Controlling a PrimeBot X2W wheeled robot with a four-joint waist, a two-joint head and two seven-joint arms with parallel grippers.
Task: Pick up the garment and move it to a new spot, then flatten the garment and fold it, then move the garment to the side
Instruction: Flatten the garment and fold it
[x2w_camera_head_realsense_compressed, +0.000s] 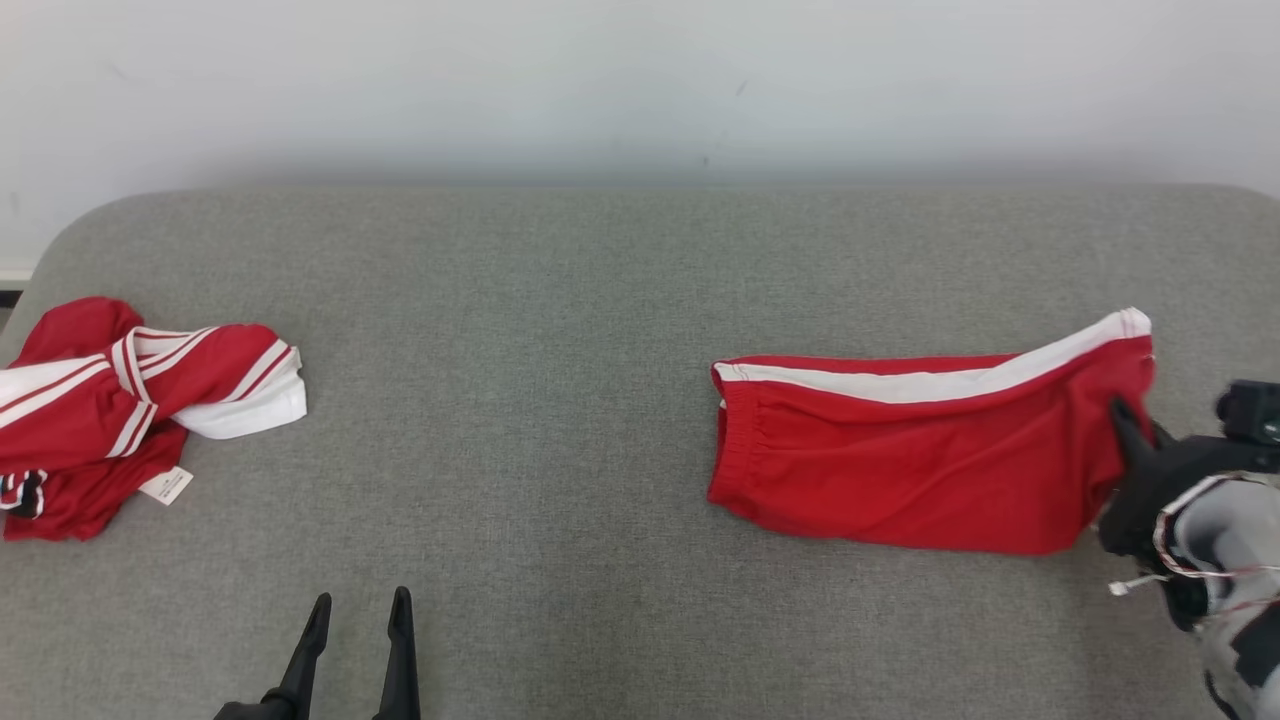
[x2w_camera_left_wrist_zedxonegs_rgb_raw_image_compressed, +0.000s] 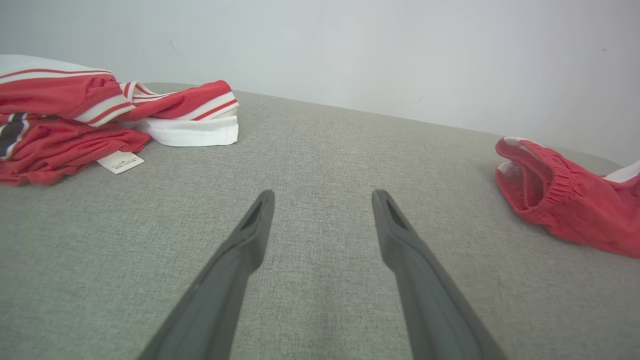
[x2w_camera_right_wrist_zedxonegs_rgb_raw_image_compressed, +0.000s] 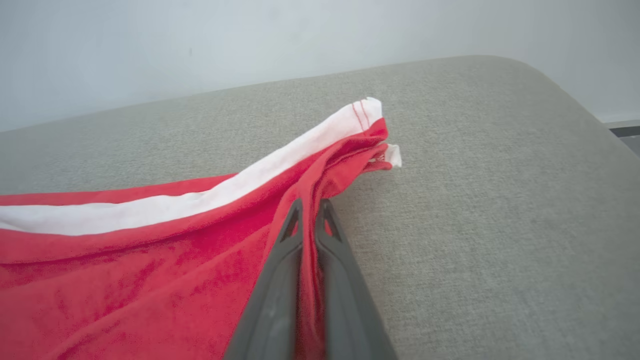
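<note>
Crumpled red-and-white jersey (x2w_camera_head_realsense_compressed: 100, 420) at the left edge of a grey fabric surface (x2w_camera_head_realsense_compressed: 520, 400), pale wall (x2w_camera_head_realsense_compressed: 640, 80) behind

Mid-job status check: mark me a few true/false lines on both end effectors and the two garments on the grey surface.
1. The right end effector is shut on the red shorts. True.
2. The left end effector grips the crumpled red-and-white garment. False: it is open over the bare grey surface, apart from that garment.
3. The two garments touch each other. False: bare grey surface lies between them.
4. A white stripe runs along the far edge of the red shorts. True.
</note>
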